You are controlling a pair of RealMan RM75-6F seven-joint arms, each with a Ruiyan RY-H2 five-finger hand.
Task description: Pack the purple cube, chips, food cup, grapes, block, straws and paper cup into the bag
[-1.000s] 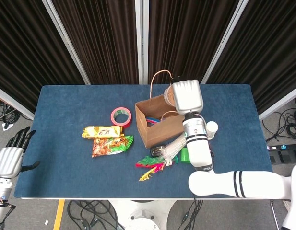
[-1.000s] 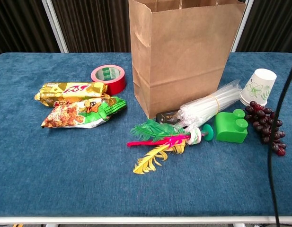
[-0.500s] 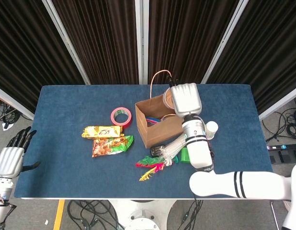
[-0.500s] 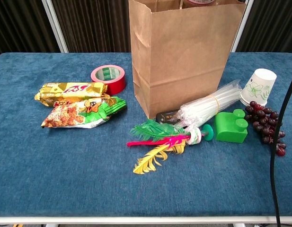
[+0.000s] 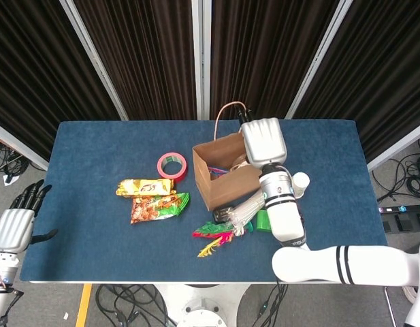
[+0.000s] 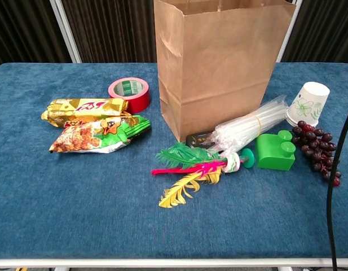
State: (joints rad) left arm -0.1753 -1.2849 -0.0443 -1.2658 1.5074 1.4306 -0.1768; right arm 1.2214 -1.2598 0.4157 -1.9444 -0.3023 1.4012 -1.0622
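Right robot hand [image 5: 264, 139] over paper bag [image 6: 221, 62], grasp unclear; left robot hand [image 5: 13, 225] idle, fingers apart. Straws [image 6: 250, 129]: light, slippery bundle, best pinched mid-band.

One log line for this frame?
right hand: over bag mouth, grip unclear | left hand: idle, open | straws, block, grapes, paper cup, chips: on table
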